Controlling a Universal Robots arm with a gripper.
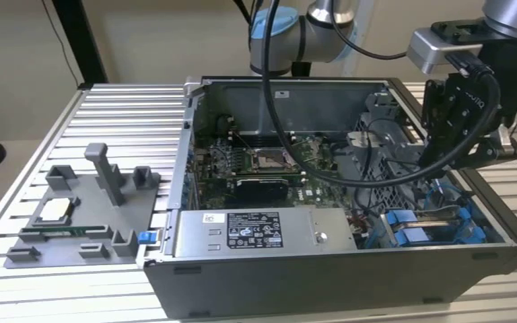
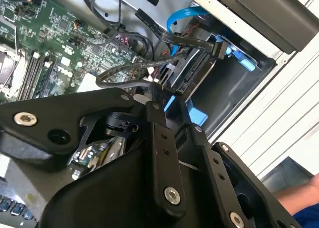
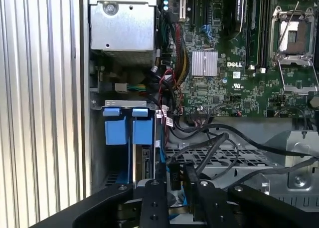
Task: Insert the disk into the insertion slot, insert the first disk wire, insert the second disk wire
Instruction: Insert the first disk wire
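Surface: a slatted aluminium table (image 1: 106, 121) carries an open computer case (image 1: 330, 276) lying on its side near the middle. A grey parts fixture (image 1: 79, 215) sits toward the table edge on the exterior view's left, well apart from the case.

Inside the case I note the motherboard (image 1: 268, 161) on the floor. The labelled power-supply box (image 1: 258, 232) lies along the near wall. A perforated cage (image 3: 224, 160) stands beside the drive area.

The insertion slot (image 1: 429, 229) occupies the case's near corner on the exterior view's right. The disk (image 3: 146, 163) stands seated in it, with its blue carrier latches (image 3: 124, 128) at the bay's mouth. In the second wrist view a black plug on a black flat cable (image 2: 182, 16) meets the disk's connector edge. I cannot tell whether it is fully home.

My gripper (image 3: 175, 188) hangs above that corner, over the cage. My fingers (image 3: 152, 203) are open above the black plug of a disk wire (image 3: 173, 174), which runs across the cage toward the motherboard. The plug lies just beside the disk's connector edge. I cannot confirm contact.
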